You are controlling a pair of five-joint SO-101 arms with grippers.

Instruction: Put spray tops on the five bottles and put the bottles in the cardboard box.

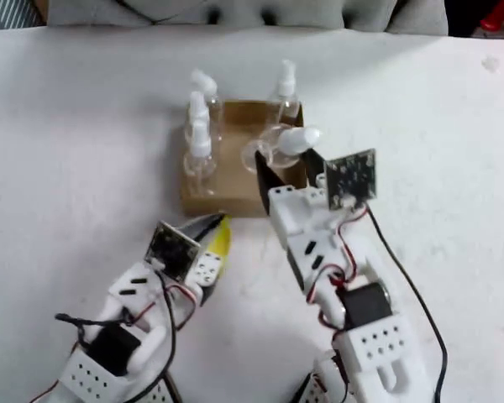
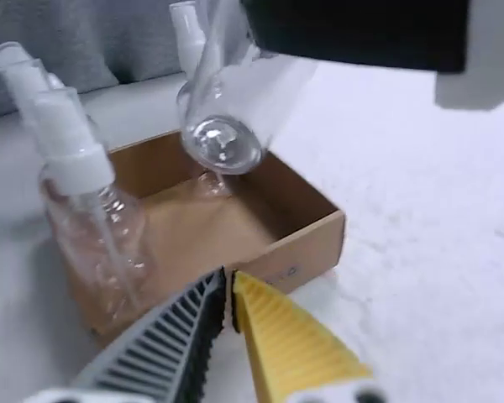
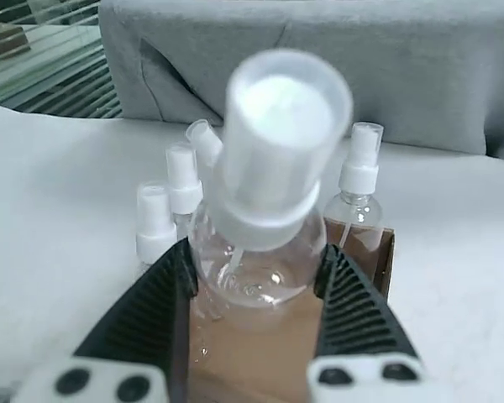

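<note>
Item 1. Cardboard box [image 1: 239, 200]: one, sitting open-side-up in the middle of the white table [image 1: 84, 151].

Item 2. Bottles: five, all clear, each wearing a white spray top.
- Row of three [image 1: 199, 134]: standing along the box's left side. The farthest one's top is leaning.
- Single bottle [image 1: 286, 94]: standing at the box's far right corner.
- Held bottle [image 1: 269, 151]: tilting over the right half of the box.

Item 3. Right gripper [image 3: 256, 252]: one. Its black fingers are spreading to the held bottle's width and clamping its body from both sides.

Item 4. Left gripper [image 2: 229, 290]: one. Its grey and yellow fingers are pressing together and holding nothing, and it is hovering just before the box's near wall.

View notes. The left wrist view is showing the held bottle's round base from beneath, hanging above the box floor and apart from it; the high view is hiding that gap. The right wrist view is showing the held bottle's spray top pointing at the camera, with the four other tops behind it. The high view alone is showing both arms side by side.
</note>
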